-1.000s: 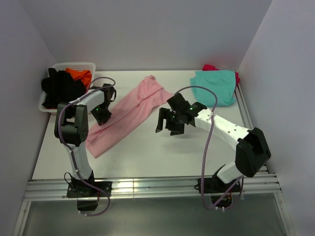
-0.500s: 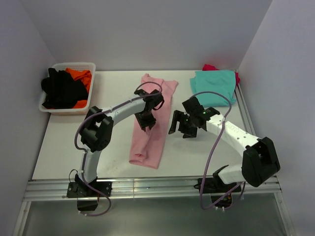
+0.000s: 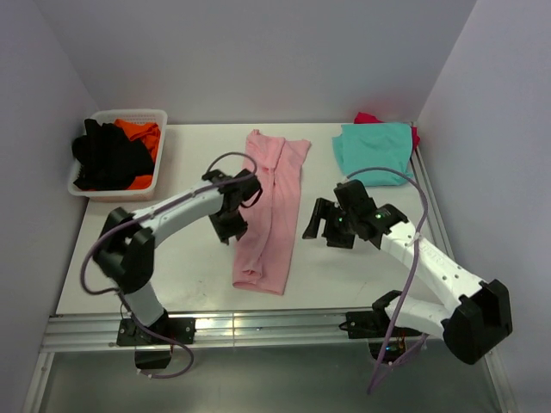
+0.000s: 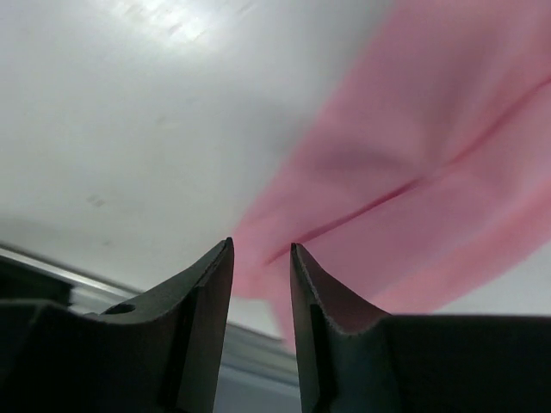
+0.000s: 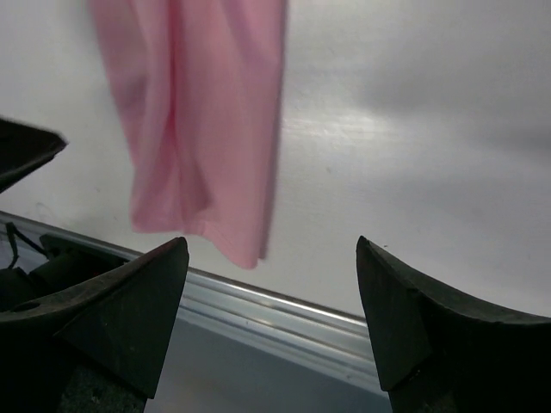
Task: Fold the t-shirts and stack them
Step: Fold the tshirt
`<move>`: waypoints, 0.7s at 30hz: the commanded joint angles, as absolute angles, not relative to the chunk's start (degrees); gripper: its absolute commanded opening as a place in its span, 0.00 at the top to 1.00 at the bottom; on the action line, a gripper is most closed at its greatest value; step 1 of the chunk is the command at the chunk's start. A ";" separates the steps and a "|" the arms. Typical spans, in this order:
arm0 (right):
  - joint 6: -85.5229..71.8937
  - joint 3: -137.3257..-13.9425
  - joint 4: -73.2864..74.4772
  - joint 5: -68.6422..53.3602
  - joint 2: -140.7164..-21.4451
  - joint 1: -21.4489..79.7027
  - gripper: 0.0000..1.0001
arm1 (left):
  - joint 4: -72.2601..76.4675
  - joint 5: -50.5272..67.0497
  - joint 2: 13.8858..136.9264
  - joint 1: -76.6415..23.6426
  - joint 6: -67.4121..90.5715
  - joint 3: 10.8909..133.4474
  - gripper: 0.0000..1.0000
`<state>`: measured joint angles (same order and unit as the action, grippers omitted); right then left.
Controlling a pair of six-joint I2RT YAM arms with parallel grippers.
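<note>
The light pink t-shirt (image 3: 269, 215) is laid flat on the table (image 3: 172, 275) as a long, narrow strip. It is folded lengthwise, with one end toward the back wall and the other near the front edge. A lengthwise crease is seen running along it in the left wrist view.

The left gripper (image 3: 229, 225) is placed just beside the pink shirt's left edge, about halfway along its length. Its jaws are drawn close together with only a narrow gap left between them, and nothing is pinched. The right gripper (image 3: 316, 228) is held to the right of the pink shirt, a little apart from it and at about the same level. Its jaws are spread wide and nothing is gripped.

Behind and to the right of the pink shirt, the teal t-shirt (image 3: 372, 151) is laid folded. The magenta t-shirt (image 3: 370, 118) is seen beneath it, showing at its rear edge. Behind and to the left of the pink shirt, a white basket (image 3: 129, 114) is set. The black t-shirt (image 3: 103, 157) and the orange t-shirt (image 3: 140, 131) are heaped in it, with the black one spilling over the rim.
</note>
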<state>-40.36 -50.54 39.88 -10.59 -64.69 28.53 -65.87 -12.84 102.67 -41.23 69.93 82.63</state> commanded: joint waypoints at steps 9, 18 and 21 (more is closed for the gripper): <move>-52.03 -38.49 43.50 -7.48 -53.44 31.38 0.16 | -50.20 -4.05 79.02 -42.80 71.37 50.37 0.62; -54.22 -39.82 47.37 -4.31 -51.60 31.73 0.16 | -38.33 -1.41 74.62 -43.59 73.29 43.51 0.61; -55.10 -39.03 47.99 -4.31 -50.01 31.82 0.16 | -35.42 -1.06 73.30 -43.59 74.26 41.93 0.60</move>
